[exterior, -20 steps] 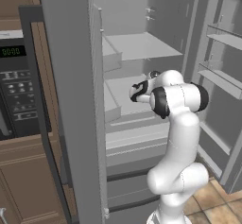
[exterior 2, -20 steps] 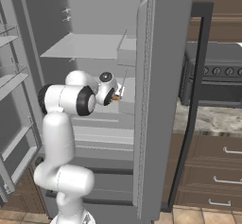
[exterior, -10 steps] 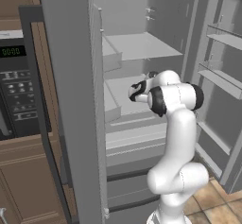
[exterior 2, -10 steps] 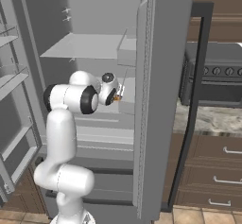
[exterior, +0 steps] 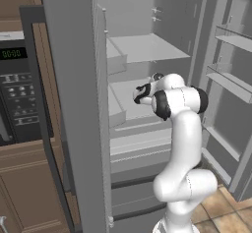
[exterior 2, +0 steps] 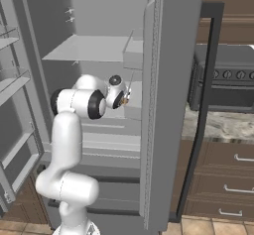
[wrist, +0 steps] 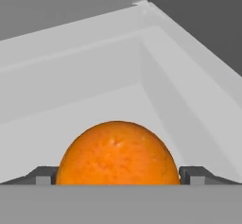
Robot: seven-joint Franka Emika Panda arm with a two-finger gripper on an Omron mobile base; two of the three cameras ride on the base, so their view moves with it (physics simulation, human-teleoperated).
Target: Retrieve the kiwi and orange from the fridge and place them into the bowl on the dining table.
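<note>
The orange between the fingers has a dimpled, faintly glossy peel. The fingers look like dark matt plastic. The fridge has a smooth matt grey skin; its shelf beyond the fingers is pale, smooth plastic. Cabinets look like brown wood.

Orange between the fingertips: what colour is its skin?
Bright orange, finely speckled; hand view shows it best.

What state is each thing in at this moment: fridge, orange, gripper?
fridge: doors open, pale shelves exposed.
orange: on a fridge shelf, whole, between the fingertips, not visibly gripped.
gripper: open, one fingertip on each side of the orange, reaching into the fridge.
</note>
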